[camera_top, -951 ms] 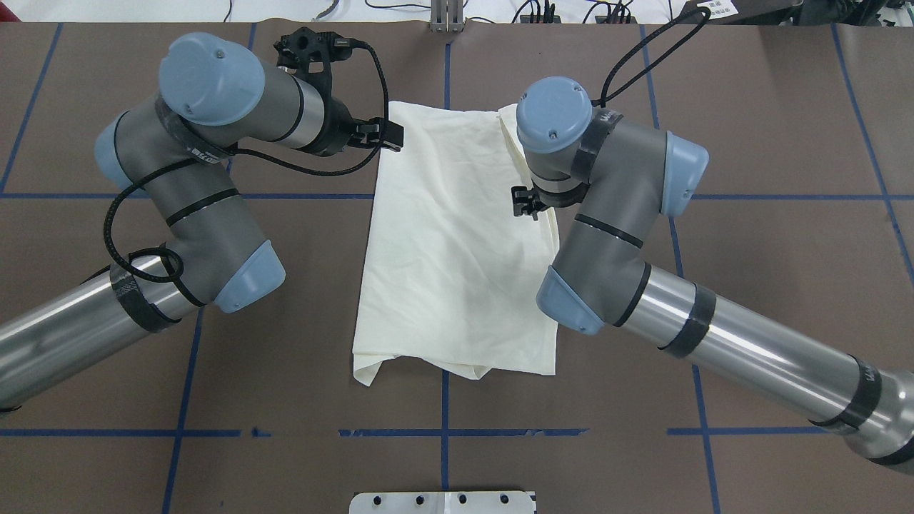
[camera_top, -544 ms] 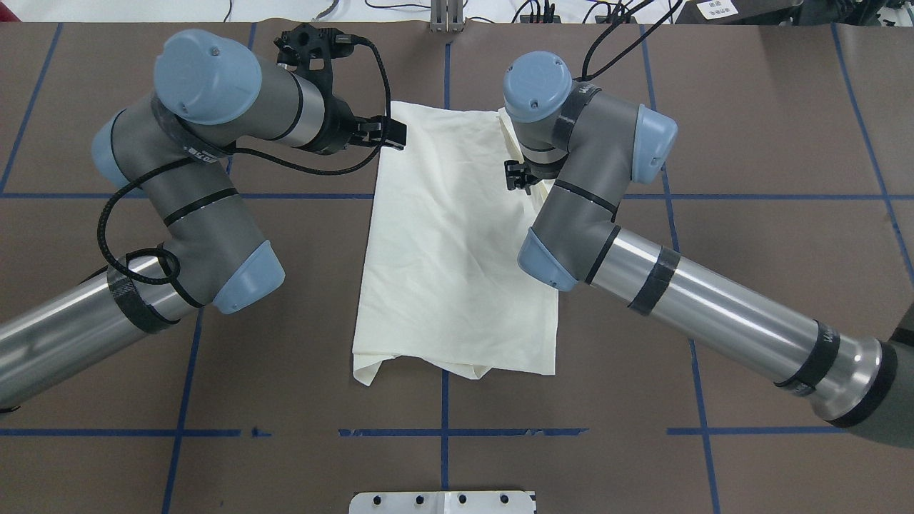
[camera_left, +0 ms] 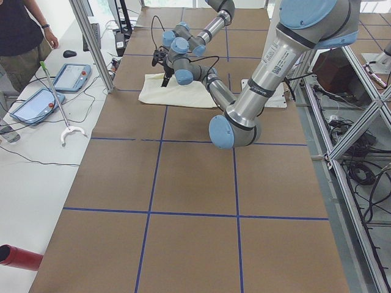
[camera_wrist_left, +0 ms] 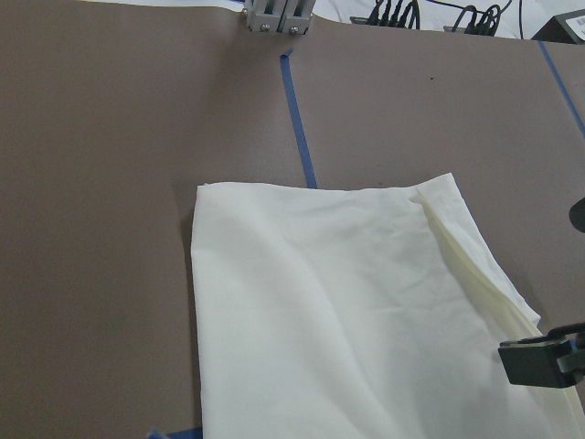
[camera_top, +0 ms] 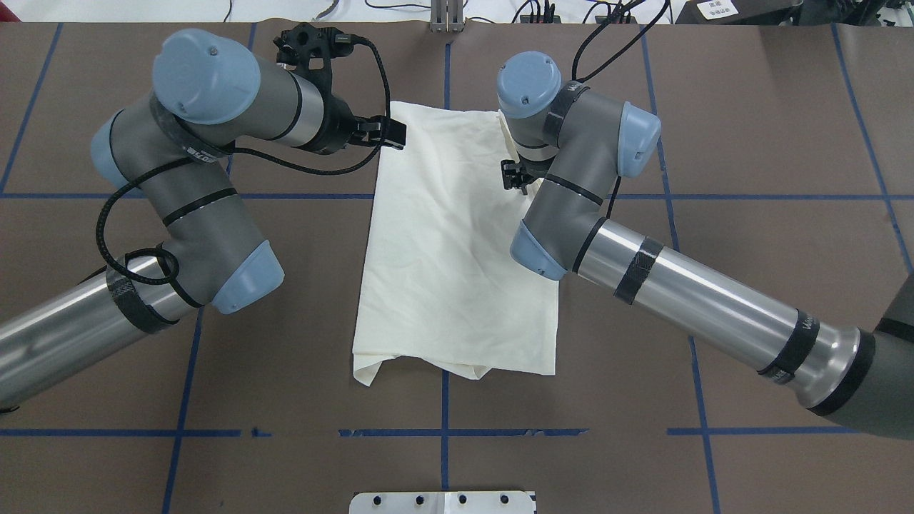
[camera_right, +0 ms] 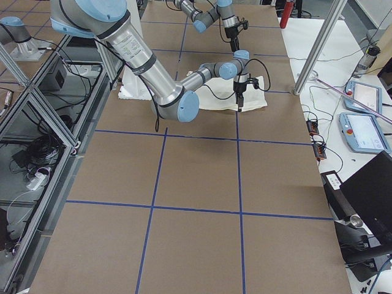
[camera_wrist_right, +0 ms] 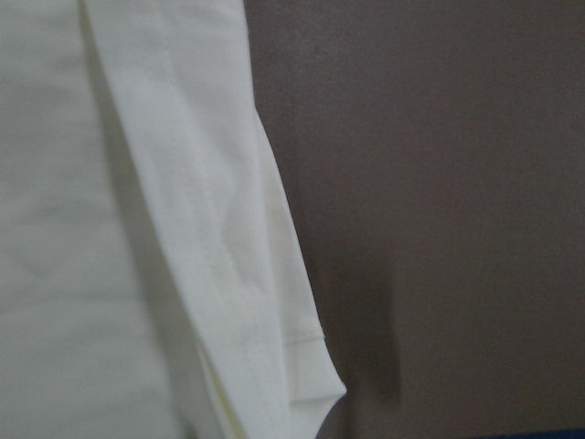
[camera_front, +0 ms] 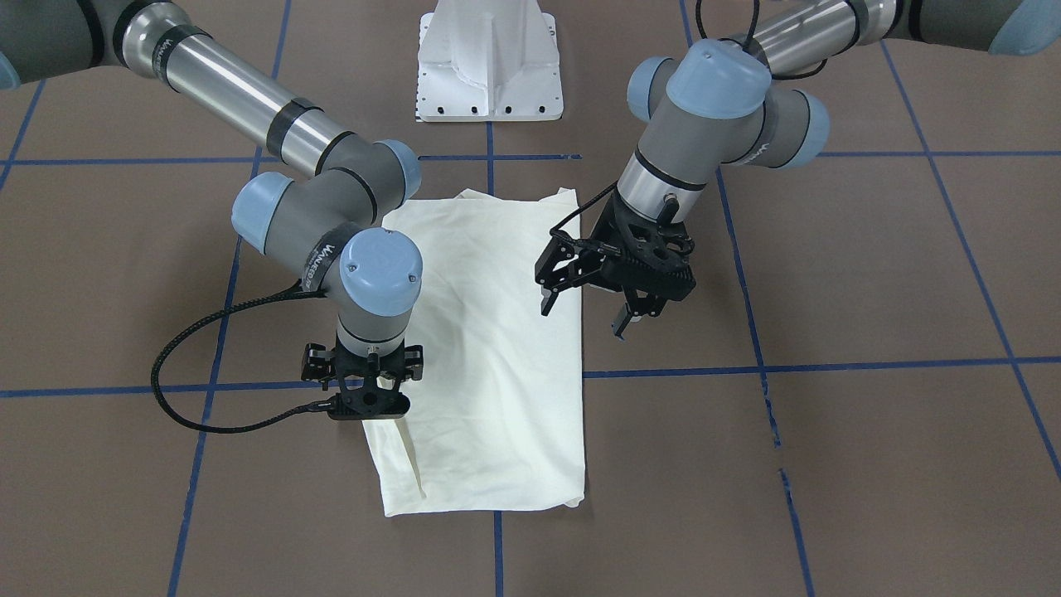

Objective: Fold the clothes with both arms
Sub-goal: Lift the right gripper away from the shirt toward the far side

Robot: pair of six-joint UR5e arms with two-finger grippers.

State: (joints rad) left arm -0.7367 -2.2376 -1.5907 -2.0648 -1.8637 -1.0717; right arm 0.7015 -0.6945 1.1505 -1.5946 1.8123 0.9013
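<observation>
A cream shirt [camera_front: 497, 348], folded into a long plain rectangle, lies flat mid-table [camera_front: 829, 274], bare brown surface on every side. The left gripper [camera_front: 584, 315], jaws spread wide, hovers astride one long edge. The right gripper [camera_front: 365, 404] points down at the opposite edge (layered hems there). Its fingers are spread wide too, so it grips nothing.

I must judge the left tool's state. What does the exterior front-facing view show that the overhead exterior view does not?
Only the front-facing view: that the left tool is clearly open, hanging over a long edge of the shirt. Only the overhead view: cables beyond the far edge of the table. Both: the shirt lying folded on the brown table, and the right tool at its other long edge.
</observation>
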